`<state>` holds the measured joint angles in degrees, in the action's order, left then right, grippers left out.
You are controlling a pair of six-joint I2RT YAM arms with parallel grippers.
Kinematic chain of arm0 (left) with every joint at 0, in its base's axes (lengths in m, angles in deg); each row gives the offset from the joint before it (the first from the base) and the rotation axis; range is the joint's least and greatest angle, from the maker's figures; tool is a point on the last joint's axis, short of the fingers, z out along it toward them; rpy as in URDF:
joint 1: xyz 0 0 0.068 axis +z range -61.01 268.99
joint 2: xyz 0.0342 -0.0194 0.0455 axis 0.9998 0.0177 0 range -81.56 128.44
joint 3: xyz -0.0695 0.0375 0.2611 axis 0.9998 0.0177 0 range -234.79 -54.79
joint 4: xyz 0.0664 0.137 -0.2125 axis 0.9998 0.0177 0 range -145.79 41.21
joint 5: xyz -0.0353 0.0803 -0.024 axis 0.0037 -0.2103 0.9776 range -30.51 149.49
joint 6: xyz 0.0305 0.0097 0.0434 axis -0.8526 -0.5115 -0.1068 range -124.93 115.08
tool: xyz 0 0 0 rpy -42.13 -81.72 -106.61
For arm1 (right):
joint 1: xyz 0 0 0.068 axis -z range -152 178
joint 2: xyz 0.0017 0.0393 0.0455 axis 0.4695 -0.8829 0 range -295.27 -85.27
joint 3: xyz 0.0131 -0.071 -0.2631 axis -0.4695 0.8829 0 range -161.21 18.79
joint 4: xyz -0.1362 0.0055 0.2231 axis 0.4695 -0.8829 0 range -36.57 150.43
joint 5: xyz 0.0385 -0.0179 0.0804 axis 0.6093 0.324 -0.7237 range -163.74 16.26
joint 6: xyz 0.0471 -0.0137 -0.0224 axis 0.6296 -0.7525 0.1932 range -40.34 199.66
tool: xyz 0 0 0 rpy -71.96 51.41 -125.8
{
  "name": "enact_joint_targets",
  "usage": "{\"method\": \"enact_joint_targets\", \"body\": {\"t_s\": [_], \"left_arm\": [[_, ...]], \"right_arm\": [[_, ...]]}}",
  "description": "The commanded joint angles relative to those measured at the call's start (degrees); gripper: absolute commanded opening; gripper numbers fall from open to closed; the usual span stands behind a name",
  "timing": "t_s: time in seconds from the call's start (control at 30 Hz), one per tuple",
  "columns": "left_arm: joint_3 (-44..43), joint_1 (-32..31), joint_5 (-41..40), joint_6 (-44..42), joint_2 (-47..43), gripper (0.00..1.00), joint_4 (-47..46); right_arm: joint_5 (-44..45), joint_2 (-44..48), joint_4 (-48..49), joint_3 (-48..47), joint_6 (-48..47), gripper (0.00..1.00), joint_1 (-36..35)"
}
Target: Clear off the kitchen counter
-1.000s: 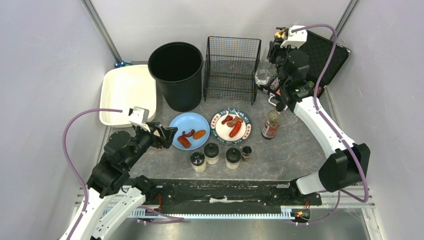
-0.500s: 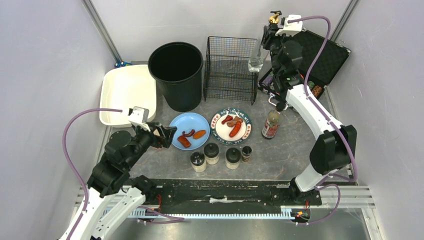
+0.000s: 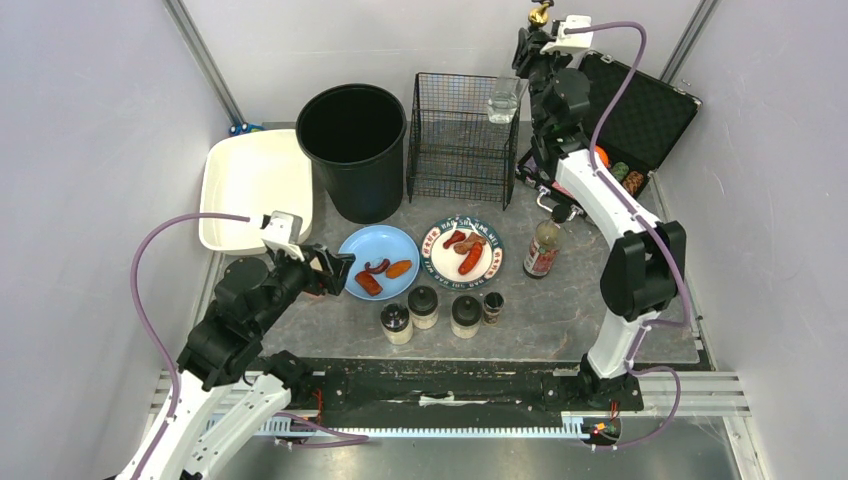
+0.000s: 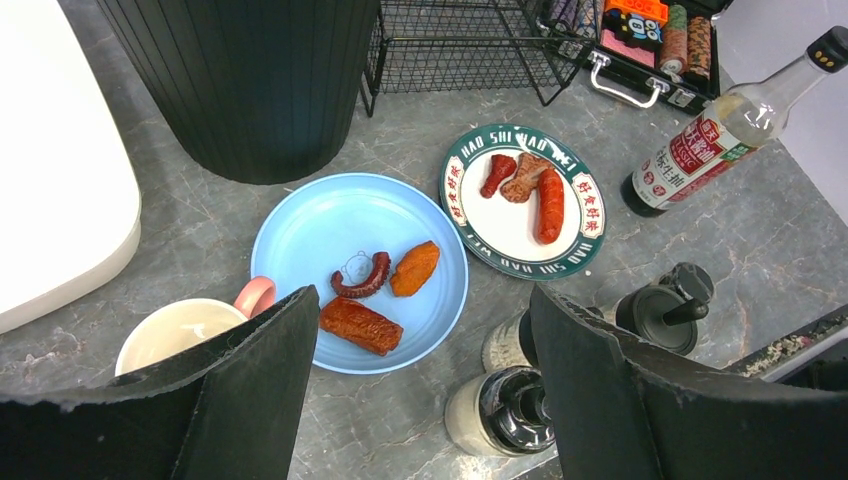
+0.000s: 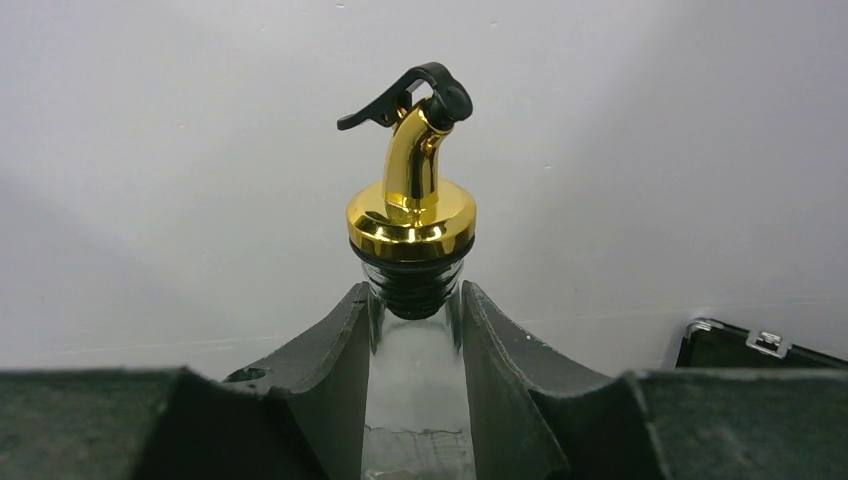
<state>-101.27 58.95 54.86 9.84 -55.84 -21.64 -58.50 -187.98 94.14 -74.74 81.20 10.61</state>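
The kitchen counter [image 3: 580,300] carries a blue plate [image 3: 378,248] with food pieces, a green-rimmed white plate [image 3: 492,262] with sausages, a red-labelled sauce bottle [image 3: 541,250] and several black-capped jars [image 3: 423,305]. My right gripper [image 5: 415,310] is shut on the neck of a clear glass bottle [image 3: 503,100] with a gold pourer [image 5: 412,215], held high over the wire basket's [image 3: 462,140] right rear corner. My left gripper [image 4: 422,300] hangs open at the blue plate's [image 4: 320,225] left edge. A cream mug with a pink handle [image 4: 180,330] sits beside its left finger.
A black bucket [image 3: 352,150] stands left of the wire basket, with a white tray [image 3: 250,185] further left. An open black case [image 3: 640,120] with small items lies at the back right. A black rail [image 3: 450,385] runs along the near edge.
My right arm has lifted the glass bottle from beside the case, up and leftwards to above the basket's corner. The left arm has barely moved.
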Motion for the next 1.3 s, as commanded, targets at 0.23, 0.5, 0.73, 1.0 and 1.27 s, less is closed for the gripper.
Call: {"method": "enact_joint_targets", "body": {"t_s": [0.23, 0.5, 0.73, 1.0, 1.27], "left_arm": [[0.0, -0.2, -0.1, -2.9, 1.7, 0.82, -1.3], [0.2, -0.2, -0.4, -3.0, 1.9, 0.82, -1.3], [0.2, -0.2, -0.3, -3.0, 2.3, 0.82, -1.3], [0.2, -0.2, -0.5, -3.1, 2.3, 0.82, -1.2], [0.3, -0.2, -1.0, -3.1, 2.1, 0.82, -1.2]], "right_arm": [[-0.8, -8.5, 13.3, -16.1, -1.1, 0.0, -0.3], [-0.2, -13.1, 14.4, -20.2, -3.6, 0.0, -0.5], [1.0, -18.1, 13.2, -24.7, -4.3, 0.0, -0.4], [2.0, -21.8, 13.3, -26.7, -5.6, 0.0, -0.4], [1.9, -23.3, 11.8, -26.8, -7.4, 0.0, -0.5]]}}
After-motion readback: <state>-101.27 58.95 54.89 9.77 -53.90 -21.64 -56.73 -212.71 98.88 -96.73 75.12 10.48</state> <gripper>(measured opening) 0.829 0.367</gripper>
